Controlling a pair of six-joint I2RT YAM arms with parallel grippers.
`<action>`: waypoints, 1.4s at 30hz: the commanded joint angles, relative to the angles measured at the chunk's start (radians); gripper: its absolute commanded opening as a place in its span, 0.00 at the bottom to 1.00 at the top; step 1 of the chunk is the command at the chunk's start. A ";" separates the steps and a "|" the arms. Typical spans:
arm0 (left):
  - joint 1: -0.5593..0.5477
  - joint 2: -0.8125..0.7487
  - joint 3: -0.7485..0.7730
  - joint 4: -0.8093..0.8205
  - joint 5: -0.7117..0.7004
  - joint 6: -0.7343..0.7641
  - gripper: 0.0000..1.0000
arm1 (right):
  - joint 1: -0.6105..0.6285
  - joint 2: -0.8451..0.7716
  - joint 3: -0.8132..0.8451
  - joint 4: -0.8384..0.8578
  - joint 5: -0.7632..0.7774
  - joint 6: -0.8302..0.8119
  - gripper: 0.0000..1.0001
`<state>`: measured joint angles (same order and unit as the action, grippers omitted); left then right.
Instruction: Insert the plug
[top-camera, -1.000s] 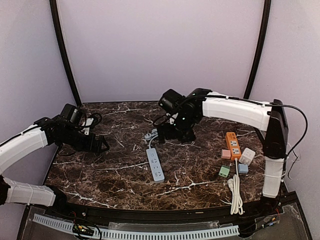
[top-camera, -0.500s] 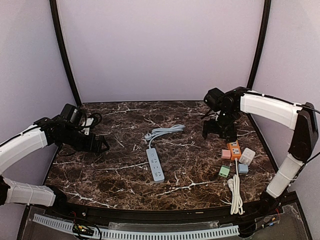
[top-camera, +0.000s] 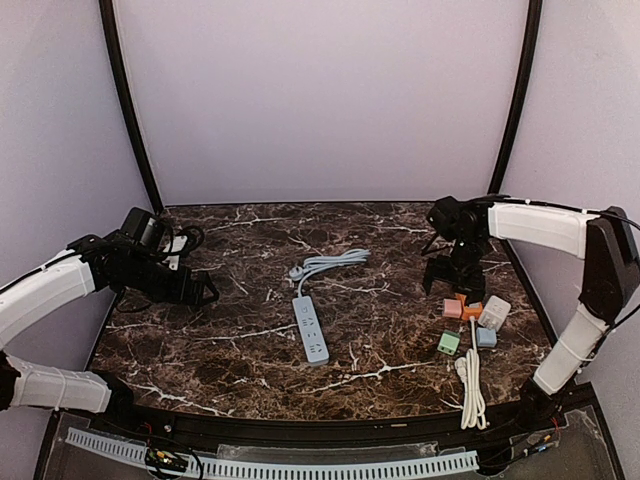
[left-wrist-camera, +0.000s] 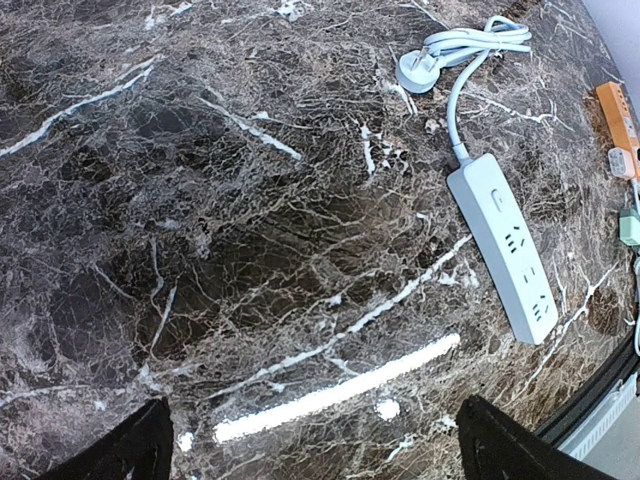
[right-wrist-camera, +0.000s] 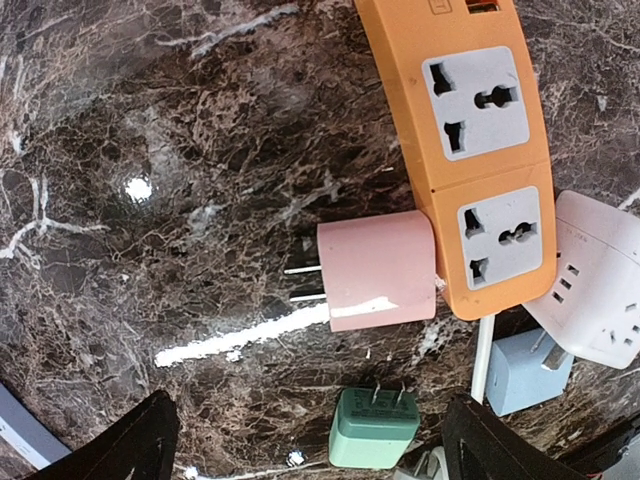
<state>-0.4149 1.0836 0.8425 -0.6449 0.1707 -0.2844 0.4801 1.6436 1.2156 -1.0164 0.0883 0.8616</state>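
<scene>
The right claw (right-wrist-camera: 318, 445) is held wide, with nothing between its fingers (right-wrist-camera: 130, 445); it is hung just above the pink plug (right-wrist-camera: 378, 270); that plug is laid on its side on the table (right-wrist-camera: 150, 150), its prongs turned away from the orange strip (right-wrist-camera: 470, 140), its back just beside that strip's near socket; two grey sockets are shown face up on the strip; a green plug (right-wrist-camera: 375, 428), a blue plug (right-wrist-camera: 525, 370) and a white cube (right-wrist-camera: 600, 280) are gathered close by, with a white cable (top-camera: 470, 385) trailed toward the near edge. The left claw (left-wrist-camera: 320, 450) is likewise spread wide and empty, held over bare stone at the left side, well apart from the rest; a white strip (left-wrist-camera: 505, 245) is laid near the middle, its cord looped back to its own plug (left-wrist-camera: 412, 70). The table is dark brown marble, veined white and polished; streaks of lamp glare are thrown back from it. The space is closed in by plain lilac walls (top-camera: 320, 90); two black poles (top-camera: 128, 110) are curved up at the back corners.
</scene>
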 joint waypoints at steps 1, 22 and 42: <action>-0.004 -0.013 -0.008 -0.019 -0.005 0.002 1.00 | -0.009 0.017 -0.033 0.070 -0.002 0.056 0.91; -0.004 0.002 -0.008 -0.020 -0.003 0.001 1.00 | -0.053 -0.067 -0.161 0.238 -0.091 0.783 0.87; -0.004 0.013 -0.007 -0.022 -0.010 -0.001 1.00 | -0.133 0.012 -0.180 0.228 -0.016 0.956 0.70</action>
<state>-0.4149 1.0935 0.8425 -0.6453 0.1665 -0.2848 0.3630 1.6051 1.0157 -0.7902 0.0517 1.7996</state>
